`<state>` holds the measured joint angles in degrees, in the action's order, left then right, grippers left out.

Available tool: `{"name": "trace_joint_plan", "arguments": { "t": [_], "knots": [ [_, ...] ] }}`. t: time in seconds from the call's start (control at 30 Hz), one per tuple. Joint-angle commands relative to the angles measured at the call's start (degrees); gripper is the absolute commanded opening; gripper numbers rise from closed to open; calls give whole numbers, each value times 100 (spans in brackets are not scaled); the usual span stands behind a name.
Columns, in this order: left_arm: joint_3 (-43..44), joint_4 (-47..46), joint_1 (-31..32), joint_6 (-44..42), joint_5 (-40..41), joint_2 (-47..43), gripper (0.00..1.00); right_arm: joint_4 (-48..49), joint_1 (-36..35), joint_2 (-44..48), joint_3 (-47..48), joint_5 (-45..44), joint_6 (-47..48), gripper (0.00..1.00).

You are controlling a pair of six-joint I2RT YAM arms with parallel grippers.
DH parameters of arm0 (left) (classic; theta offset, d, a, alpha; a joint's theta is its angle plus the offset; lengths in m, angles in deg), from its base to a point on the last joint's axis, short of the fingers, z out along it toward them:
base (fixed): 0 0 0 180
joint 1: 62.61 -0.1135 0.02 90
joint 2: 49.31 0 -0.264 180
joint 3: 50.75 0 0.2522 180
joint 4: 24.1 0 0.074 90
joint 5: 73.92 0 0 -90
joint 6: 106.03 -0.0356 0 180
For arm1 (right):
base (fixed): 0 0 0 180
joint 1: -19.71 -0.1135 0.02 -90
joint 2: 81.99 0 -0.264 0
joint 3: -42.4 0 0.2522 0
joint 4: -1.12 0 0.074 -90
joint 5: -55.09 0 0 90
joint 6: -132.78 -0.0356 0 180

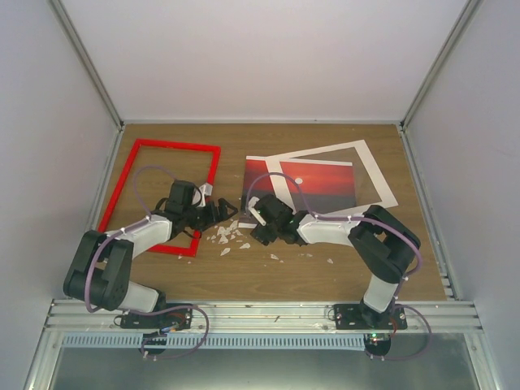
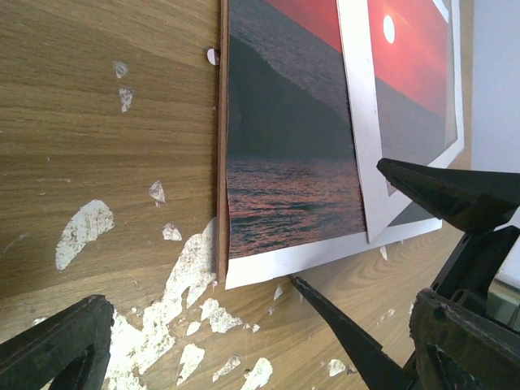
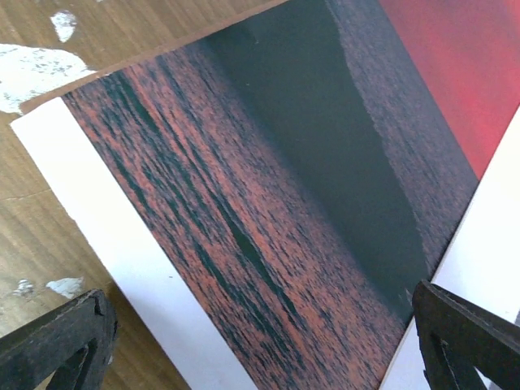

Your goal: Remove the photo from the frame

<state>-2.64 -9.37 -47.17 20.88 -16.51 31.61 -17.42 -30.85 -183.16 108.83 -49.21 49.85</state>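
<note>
The red frame (image 1: pixel 162 195) lies flat at the left of the table, with bare table showing inside it. The photo (image 1: pixel 313 183), a red sunset print, lies apart from it at the centre on a thin brown board (image 2: pixel 221 162). A white mat (image 1: pixel 370 175) lies askew over the photo's right part. My left gripper (image 1: pixel 221 213) is open and empty over the table between frame and photo (image 2: pixel 284 162). My right gripper (image 1: pixel 253 221) is open just above the photo's near left corner (image 3: pixel 268 203). One of its fingers (image 3: pixel 57 349) is over the table, the other over the mat's edge.
White scrape patches (image 1: pixel 227 236) mark the wooden table between the two grippers. Grey walls close in the back and both sides. The right gripper's black fingers (image 2: pixel 439 187) reach into the left wrist view, close to the left gripper.
</note>
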Motion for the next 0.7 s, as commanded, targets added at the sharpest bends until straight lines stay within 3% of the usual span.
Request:
{"name": "trace_joint_plan", "arguments": {
  "t": [0.0, 0.67],
  "knots": [
    [132, -282, 69, 1, -94, 91, 99, 275, -16, 49, -85, -352, -93, 100],
    [278, -492, 220, 100, -248, 457, 95, 328, 115, 399, -83, -335, -284, 100]
  ]
}}
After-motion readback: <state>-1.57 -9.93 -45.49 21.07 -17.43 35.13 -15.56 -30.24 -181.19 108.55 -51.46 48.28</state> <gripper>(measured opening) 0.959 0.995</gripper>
